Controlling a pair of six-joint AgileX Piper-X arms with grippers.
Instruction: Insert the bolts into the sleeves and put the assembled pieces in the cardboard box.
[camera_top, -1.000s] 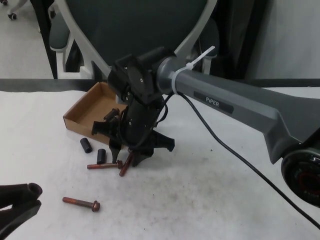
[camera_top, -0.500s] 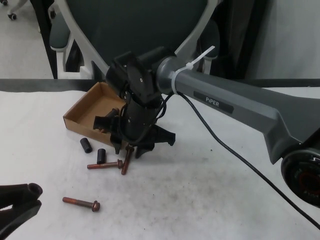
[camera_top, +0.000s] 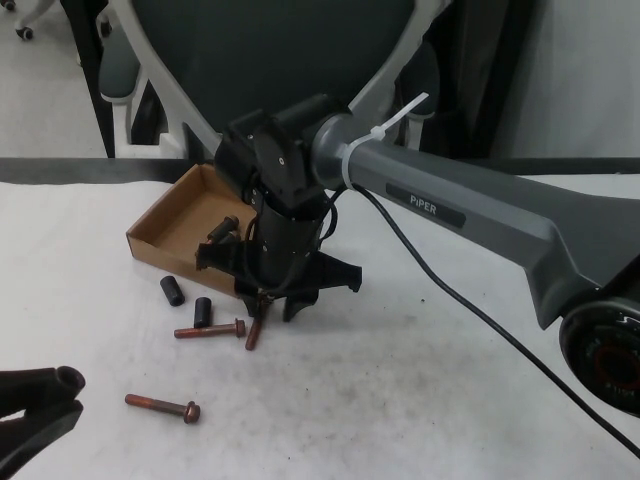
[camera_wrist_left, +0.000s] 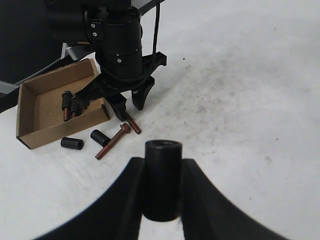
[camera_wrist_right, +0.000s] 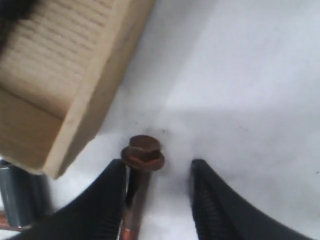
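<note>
Right arm (camera_top: 470, 215) comes in from the right side over the bench (camera_top: 420, 400). Its wrist is turned down so that the right gripper (camera_top: 277, 312) points at the surface, just off the near corner of the cardboard box (camera_top: 165, 235). The jaws stand apart with their tips low over the bench; whether they touch it cannot be told. One bolt (camera_wrist_right: 143, 151) lies in the gap, its head showing between the fingers. Its shank runs along the inner face of one finger (camera_wrist_right: 102, 200), and the other finger is clear of it, so it is not clamped. A second bolt (camera_top: 210, 330) lies flat just beside it, one end close to the first. Two loose sleeves (camera_top: 172, 290) (camera_top: 202, 311) lie on the bench near the outside of the box's front wall. A third bolt (camera_top: 163, 406) lies well apart from this group, nearer the camera. Inside the box, against a side wall, are two assembled pieces (camera_wrist_left: 67, 102), dark sleeves with copper shanks showing. The left gripper (camera_top: 40, 400) sits low at the near left of the bench, well away from the box. Its jaws are closed narrowly on a held sleeve (camera_wrist_left: 162, 185), which is pinched between both fingers with its open bore end projecting past the fingertips.
</note>
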